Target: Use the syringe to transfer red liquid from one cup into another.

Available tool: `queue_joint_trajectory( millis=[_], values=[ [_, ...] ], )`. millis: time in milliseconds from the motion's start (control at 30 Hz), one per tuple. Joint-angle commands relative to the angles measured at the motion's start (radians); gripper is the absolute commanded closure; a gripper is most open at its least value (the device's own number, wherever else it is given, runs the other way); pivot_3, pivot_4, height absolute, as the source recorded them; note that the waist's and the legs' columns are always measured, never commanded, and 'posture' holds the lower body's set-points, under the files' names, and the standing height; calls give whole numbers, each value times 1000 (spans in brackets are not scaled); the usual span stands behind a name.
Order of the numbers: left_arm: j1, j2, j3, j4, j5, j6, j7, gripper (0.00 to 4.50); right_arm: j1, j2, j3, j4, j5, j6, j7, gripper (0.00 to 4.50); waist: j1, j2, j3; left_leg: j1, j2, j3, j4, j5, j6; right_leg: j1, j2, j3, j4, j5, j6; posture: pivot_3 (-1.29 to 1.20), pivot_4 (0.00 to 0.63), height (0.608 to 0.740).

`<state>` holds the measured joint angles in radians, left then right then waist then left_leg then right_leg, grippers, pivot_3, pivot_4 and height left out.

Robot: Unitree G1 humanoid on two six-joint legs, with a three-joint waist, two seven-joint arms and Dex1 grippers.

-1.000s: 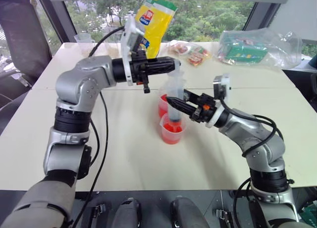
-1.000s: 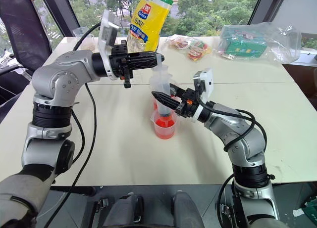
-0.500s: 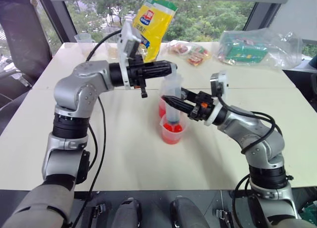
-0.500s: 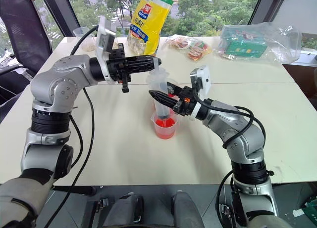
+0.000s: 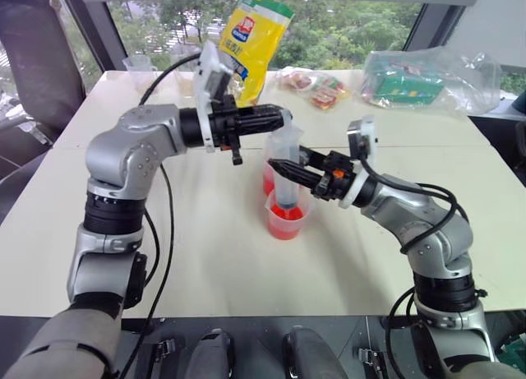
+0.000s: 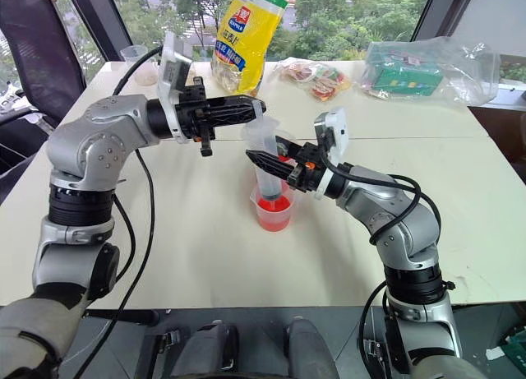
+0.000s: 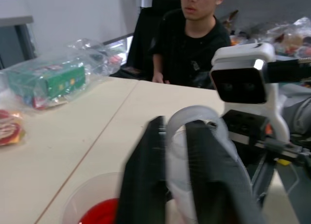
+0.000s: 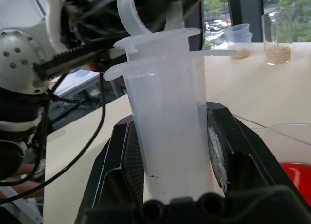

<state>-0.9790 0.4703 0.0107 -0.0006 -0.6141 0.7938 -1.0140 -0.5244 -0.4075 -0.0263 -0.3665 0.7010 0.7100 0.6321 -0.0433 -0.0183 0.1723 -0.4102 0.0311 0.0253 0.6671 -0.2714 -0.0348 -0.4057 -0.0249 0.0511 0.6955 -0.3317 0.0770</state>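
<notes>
Clear plastic marks the syringe [image 5: 285, 172], which stands upright near the middle of the pale bench [image 5: 205, 256], its orange-red tip down inside the nearer clear cup [image 5: 284, 219]. That cup holds red liquid [image 5: 285, 214] in its lower part. A second clear cup [image 5: 269, 178], also tinted red, stands just behind it, partly hidden by the syringe barrel, so which of the two is wider cannot be told from here.

From the right, the right pincer [image 5: 289, 173] reaches in roughly level and is clenched on the syringe barrel; in the right wrist view the barrel [image 8: 167, 131] sits squeezed between the two black fingers [image 8: 119, 175], with the wide flange above them.

From the left, the left pincer [image 5: 279, 121] comes in level at the top of the syringe. In the left wrist view its black fingers [image 7: 146, 180] stand on either side of the white plunger's ring [image 7: 192, 122], close around it; whether they press on it or have let go cannot be told.

At the far edge of the bench lie a yellow bag [image 5: 257, 34], small snack packets [image 5: 316, 87] and a clear plastic bag with a green box [image 5: 423, 79]. Small clear cups with beige contents [image 8: 278, 37] stand at the far left corner. A person in a black top [image 7: 192, 44] sits beyond the bench in the left wrist view.
</notes>
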Motion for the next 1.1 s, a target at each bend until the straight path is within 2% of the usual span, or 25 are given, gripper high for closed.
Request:
queue_joint_trajectory(
  millis=[33,100,133,167,333,433,600,700,833,967,1100],
  values=[
    [-15,59,52,-27,-45,47,-3,2131,-16,11,-25,-33,13,-40,-3,3052,-1,0,0,0,0,0,0,0,0,0,0,0,0,0,0,0,150,740],
    [-16,83,73,-31,-62,65,2,1065,-14,11,-24,-32,13,-43,-3,3052,-1,0,0,0,0,0,0,0,0,0,0,0,0,0,0,0,150,740],
    [-13,106,90,-34,-72,77,4,696,-16,9,-24,-30,13,-45,0,3052,0,0,0,0,0,0,0,0,0,0,0,0,0,0,0,0,150,740],
    [-9,129,105,-38,-81,88,3,86,-18,8,-24,-27,13,-46,2,3052,0,0,0,0,0,0,0,0,0,0,0,0,0,0,0,0,150,740],
    [44,208,143,-82,-110,111,1,30,-36,-2,-37,-20,19,-39,-1,3052,1,0,0,0,0,0,0,0,0,0,0,0,0,0,0,0,150,740],
    [82,222,159,-115,-126,119,22,30,-71,-7,-67,-18,51,0,-30,3052,1,0,0,0,0,0,0,0,0,0,-1,0,0,0,0,0,150,740],
    [153,224,165,-171,-140,108,54,30,-203,-40,-159,-5,178,162,-143,3052,1,0,0,0,0,0,0,0,0,0,-1,0,0,0,0,0,150,740],
    [187,222,170,-195,-155,105,66,30,-359,-101,-217,118,219,353,-273,3052,0,0,0,0,0,0,0,0,0,0,-2,0,0,0,0,0,150,740],
    [238,231,158,-235,-154,93,70,30,-494,-185,-201,328,136,624,-415,3052,1,0,0,0,0,0,-1,0,0,0,-2,0,0,0,0,0,150,740],
    [262,231,155,-253,-151,86,76,30,-532,-251,-101,476,20,731,-431,3052,2,0,0,-1,0,0,-2,0,1,0,-2,0,-4,0,0,0,150,740],
    [272,230,158,-260,-154,85,88,30,-542,-258,-33,595,-68,801,-426,3052,1,0,0,-3,0,1,-2,-2,3,-1,-2,0,-7,0,0,0,150,740]
  ],
)
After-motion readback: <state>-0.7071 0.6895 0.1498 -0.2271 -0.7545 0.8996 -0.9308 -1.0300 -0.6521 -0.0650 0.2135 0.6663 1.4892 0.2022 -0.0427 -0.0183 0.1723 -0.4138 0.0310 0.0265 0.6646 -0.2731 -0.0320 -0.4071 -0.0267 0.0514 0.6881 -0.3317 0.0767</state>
